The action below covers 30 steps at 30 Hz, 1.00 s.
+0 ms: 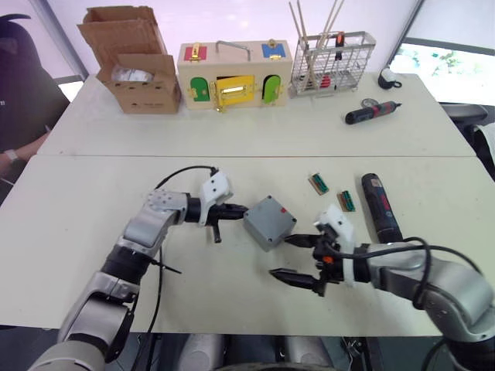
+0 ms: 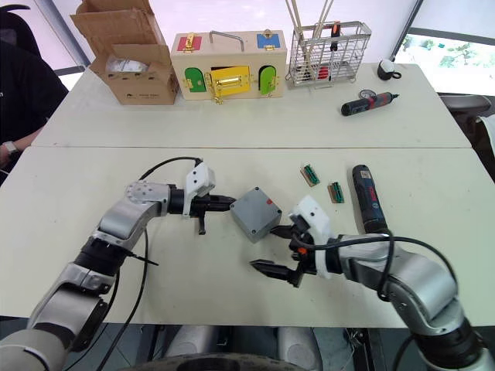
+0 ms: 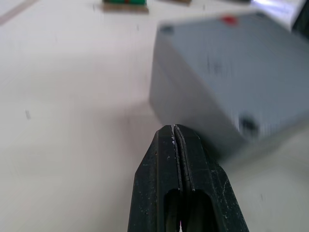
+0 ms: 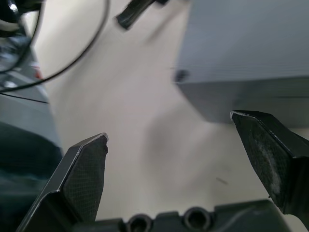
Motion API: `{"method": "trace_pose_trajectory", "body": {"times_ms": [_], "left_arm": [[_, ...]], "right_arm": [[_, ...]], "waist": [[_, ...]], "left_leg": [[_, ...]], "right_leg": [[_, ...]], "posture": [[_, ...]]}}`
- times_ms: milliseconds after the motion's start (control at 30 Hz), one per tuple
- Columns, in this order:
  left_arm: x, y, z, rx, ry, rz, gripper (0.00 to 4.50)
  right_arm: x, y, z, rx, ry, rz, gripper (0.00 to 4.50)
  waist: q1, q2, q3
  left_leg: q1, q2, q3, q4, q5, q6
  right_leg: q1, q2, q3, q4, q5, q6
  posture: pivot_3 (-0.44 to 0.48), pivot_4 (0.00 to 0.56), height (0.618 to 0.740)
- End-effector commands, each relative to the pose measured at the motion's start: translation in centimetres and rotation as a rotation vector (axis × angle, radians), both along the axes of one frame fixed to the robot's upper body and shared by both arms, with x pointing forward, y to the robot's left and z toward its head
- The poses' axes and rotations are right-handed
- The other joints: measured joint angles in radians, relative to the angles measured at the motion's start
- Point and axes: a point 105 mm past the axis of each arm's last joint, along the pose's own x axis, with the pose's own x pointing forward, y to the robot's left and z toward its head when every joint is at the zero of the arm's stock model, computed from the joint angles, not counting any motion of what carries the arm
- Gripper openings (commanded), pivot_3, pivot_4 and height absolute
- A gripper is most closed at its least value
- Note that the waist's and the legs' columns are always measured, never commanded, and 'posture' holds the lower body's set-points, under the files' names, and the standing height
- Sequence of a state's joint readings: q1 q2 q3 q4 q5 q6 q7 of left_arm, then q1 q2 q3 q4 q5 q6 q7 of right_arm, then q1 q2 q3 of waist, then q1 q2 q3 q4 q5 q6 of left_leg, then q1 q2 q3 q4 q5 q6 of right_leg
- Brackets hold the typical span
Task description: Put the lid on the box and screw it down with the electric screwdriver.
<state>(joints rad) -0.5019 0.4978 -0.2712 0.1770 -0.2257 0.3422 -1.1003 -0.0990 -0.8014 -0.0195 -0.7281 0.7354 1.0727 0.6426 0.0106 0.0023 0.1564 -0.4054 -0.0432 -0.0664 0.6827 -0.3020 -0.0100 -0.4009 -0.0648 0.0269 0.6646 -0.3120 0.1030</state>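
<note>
The grey box (image 1: 261,236) stands in the middle of the near table, and the lid (image 1: 271,215) lies closed on top of it, with corner screw holes and a small red mark. My left gripper (image 1: 238,209) is shut with nothing in it, its tip against the box's left side; its fingertips (image 3: 175,129) are pressed together just short of the box wall (image 3: 193,116). My right gripper (image 1: 291,259) stands open at the box's near right corner, holding nothing. The electric screwdriver (image 1: 380,207) lies flat to the right, beyond my right gripper.
Two small green pieces (image 1: 319,183) (image 1: 346,201) lie between the box and the screwdriver. On the far table are a cardboard carton (image 1: 139,73), a wooden box with coloured doors (image 1: 232,76), a wire basket (image 1: 332,62) and a small black-and-red screwdriver (image 1: 371,112). A person's arm (image 1: 11,153) rests at the left edge.
</note>
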Motion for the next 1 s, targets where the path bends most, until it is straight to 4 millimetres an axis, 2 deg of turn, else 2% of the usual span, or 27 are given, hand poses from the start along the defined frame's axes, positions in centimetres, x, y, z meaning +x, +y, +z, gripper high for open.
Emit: {"method": "trace_pose_trajectory", "body": {"times_ms": [33, 200, 267, 367, 567, 667, 767, 1000], "left_arm": [[-0.4, 1.6, 1.4, 0.008, -0.042, 0.030, 0.00], [-3.4, 1.5, 1.5, 0.020, 0.020, -0.020, 0.00], [-4.5, 1.1, 1.4, 0.020, 0.046, -0.045, 0.00], [-5.0, 0.3, 1.3, 0.012, 0.058, -0.044, 0.00], [-4.8, -0.8, 1.4, -0.009, 0.040, -0.040, 0.00], [-3.8, -0.8, 0.9, 0.022, 0.005, -0.021, 0.00], [-3.1, -0.6, 0.7, 0.047, -0.021, -0.013, 0.00], [-3.1, -0.5, 0.9, 0.032, -0.007, -0.028, 0.00]], "right_arm": [[1.0, -1.7, 2.0, -0.051, -0.122, -0.016, 4.49], [2.6, -2.6, 1.0, -0.136, -0.180, 0.033, 4.49], [3.2, -2.2, 0.5, -0.135, -0.188, 0.068, 4.49], [3.8, -1.3, -0.2, -0.124, -0.192, 0.126, 4.49], [3.0, 0.7, -0.9, -0.092, -0.142, 0.288, 4.49], [2.1, 1.0, -1.0, -0.090, -0.113, 0.332, 4.49], [1.6, 1.3, -1.0, -0.089, -0.108, 0.341, 4.49], [0.8, 2.0, -1.3, -0.065, -0.097, 0.313, 4.49]], "waist": [[0.000, 0.000, 0.000], [0.001, 0.000, 0.000], [0.001, 0.000, 0.000], [0.002, 0.000, 0.000], [0.002, 0.000, 0.000], [0.002, 0.000, 0.000], [0.001, 0.000, 0.000], [0.001, 0.000, 0.000]], "left_leg": [[0.000, 0.000, 0.000, 0.000, 0.000, 0.000], [0.000, 0.000, 0.000, 0.000, 0.000, 0.000], [0.000, 0.000, 0.000, 0.000, 0.000, 0.000], [0.000, 0.001, 0.000, 0.000, 0.000, 0.000], [0.000, 0.001, 0.000, 0.000, 0.000, 0.000], [0.000, 0.001, 0.000, 0.000, 0.000, -0.001], [0.000, 0.001, -0.001, 0.000, 0.000, -0.001], [-0.001, 0.001, -0.001, 0.000, 0.002, -0.003]], "right_leg": [[0.000, 0.000, 0.000, 0.000, 0.000, 0.000], [0.001, -0.001, 0.001, 0.000, 0.000, 0.000], [0.001, -0.001, 0.001, -0.001, 0.000, 0.000], [0.000, -0.001, 0.001, 0.000, 0.000, 0.000], [0.000, 0.000, 0.001, 0.000, 0.000, 0.000], [0.000, 0.000, 0.001, 0.000, 0.000, 0.000], [0.000, 0.000, 0.000, 0.000, 0.000, 0.000], [-0.002, 0.000, 0.001, 0.000, 0.000, 0.000]], "posture": [[0.000, 0.150, 0.740], [0.000, 0.150, 0.740], [0.000, 0.150, 0.740], [0.000, 0.150, 0.740], [0.000, 0.150, 0.740], [0.000, 0.150, 0.740], [0.000, 0.150, 0.740], [0.000, 0.150, 0.740]]}}
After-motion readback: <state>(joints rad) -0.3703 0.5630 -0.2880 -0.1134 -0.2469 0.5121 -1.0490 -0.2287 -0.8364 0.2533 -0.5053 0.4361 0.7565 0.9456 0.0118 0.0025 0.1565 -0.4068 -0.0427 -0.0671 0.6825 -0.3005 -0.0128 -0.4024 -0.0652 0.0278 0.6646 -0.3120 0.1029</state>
